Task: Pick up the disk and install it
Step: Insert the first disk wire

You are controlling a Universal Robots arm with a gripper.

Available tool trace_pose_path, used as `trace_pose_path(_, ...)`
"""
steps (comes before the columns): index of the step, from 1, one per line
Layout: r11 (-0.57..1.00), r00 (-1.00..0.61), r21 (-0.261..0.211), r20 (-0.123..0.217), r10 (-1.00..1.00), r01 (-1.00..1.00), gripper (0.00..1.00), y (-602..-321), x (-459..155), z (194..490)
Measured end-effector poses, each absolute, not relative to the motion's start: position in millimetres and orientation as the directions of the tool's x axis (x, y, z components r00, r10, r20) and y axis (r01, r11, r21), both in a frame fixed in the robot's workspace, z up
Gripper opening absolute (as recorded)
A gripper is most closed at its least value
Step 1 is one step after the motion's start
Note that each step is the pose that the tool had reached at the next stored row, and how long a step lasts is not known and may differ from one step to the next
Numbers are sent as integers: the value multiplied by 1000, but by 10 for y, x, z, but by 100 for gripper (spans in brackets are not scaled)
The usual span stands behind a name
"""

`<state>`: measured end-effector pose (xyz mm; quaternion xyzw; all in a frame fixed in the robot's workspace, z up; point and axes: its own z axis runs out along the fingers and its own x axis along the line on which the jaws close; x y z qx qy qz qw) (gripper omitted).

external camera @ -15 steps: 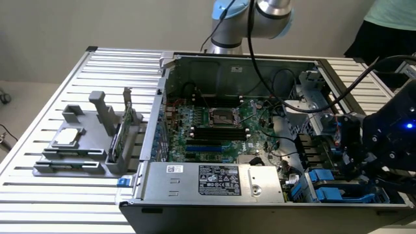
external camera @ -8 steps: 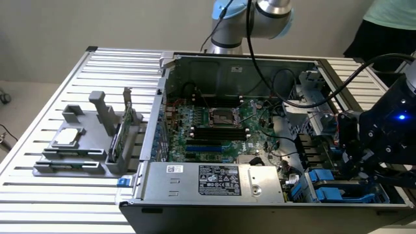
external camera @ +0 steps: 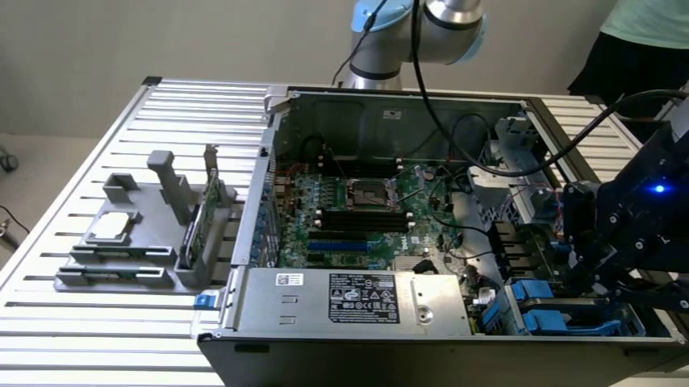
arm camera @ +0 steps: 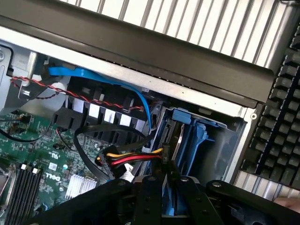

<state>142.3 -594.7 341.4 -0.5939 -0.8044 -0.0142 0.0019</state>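
The disk (arm camera: 169, 154), blue-railed, sits edge-up in the blue drive bay (arm camera: 199, 140) at the open computer case's (external camera: 366, 97) corner. The tool (arm camera: 169, 185) reaches down into that bay, its fingers (arm camera: 152, 197) narrowed around the disk's edge. The arm's dark wrist (external camera: 635, 218) hangs over the case on the exterior view's right above the worktop (external camera: 64, 339).

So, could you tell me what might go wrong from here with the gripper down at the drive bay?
The yellow, red and black cable bundle ends right beside the gripper and might get snagged or pinched.
The blue cable droops towards the blue drive bay and may catch too.
The case wall stands close, so a sideways slip could knock it.
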Motion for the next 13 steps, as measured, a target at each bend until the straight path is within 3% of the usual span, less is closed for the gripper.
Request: trace_pose_path(13,232,-232,19,12,973,973,18,-5884,1514,3414)
